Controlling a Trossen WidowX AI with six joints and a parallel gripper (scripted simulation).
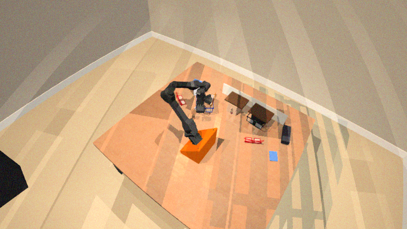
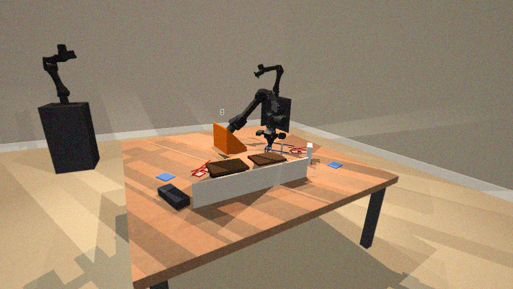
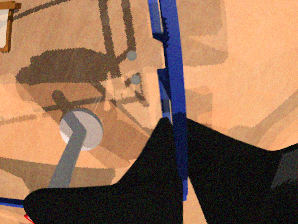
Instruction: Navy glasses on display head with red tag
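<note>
The navy glasses [image 1: 209,110] [image 2: 266,147] [image 3: 174,55] are held in the air by my gripper [image 2: 269,146] [image 3: 170,124]. The gripper is shut on a bar of their frame. It points down, left of the display heads in the top view; the arm hides the fingertips there. One display head [image 1: 236,100] [image 2: 267,157] has a brown slab-like top and shows no glasses on it. The other head [image 1: 261,113] [image 2: 227,167] has a similar top and black glasses [image 1: 248,118] at its front. The red tag cannot be made out clearly on either head.
A white wall [image 1: 227,89] [image 2: 247,188] stands behind the heads. Red glasses [image 1: 253,140] [image 2: 198,173] and a black box [image 1: 286,134] [image 2: 174,196] lie nearby. An orange wedge [image 1: 205,143] [image 2: 223,140] is by the arm base. A grey post [image 3: 70,160] stands under the gripper.
</note>
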